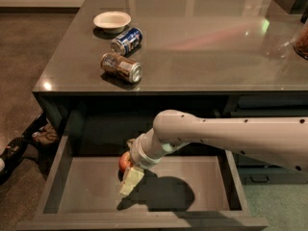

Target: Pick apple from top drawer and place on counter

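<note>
Dim overhead light glares off the counter [202,57]; the jaws in the top drawer [86,191] cast a dark shadow.

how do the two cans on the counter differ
Colour: blue can is blue, brown can brownish-silver. Place: blue can sits beside the bowl, brown can nearer the counter front edge. Both lie on their sides. The gripper is in the top drawer by the apple.

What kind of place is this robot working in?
Probably an office kitchenette or break area, or a mock-up of one: a glossy counter carrying a white bowl and two soda cans, with a top drawer pulled open below. The gripper is down inside that drawer at the apple.
</note>
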Tool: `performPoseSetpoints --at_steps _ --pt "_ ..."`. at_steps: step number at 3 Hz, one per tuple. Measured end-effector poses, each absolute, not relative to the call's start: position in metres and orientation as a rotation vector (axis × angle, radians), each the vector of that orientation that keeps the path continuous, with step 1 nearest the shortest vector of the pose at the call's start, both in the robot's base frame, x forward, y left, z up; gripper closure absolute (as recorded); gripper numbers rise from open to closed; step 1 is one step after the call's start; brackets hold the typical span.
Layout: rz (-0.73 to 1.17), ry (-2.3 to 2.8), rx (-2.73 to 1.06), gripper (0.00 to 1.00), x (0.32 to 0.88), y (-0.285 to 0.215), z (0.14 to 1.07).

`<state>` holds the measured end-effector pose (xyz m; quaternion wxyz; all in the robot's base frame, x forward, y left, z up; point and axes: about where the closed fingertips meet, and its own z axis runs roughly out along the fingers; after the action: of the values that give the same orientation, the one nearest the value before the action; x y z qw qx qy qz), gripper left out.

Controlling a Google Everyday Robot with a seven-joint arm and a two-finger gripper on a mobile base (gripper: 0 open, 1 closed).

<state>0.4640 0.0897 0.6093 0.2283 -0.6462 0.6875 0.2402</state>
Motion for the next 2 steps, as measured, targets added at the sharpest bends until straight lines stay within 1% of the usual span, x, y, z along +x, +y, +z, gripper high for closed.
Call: performPoseSetpoints --at_steps 1,2 --pt "0.666 1.894 -1.780 0.26 0.4635 0.0902 0.6076" --pt "0.666 1.894 -1.780 0.49 0.4635 0.0902 0.6076"
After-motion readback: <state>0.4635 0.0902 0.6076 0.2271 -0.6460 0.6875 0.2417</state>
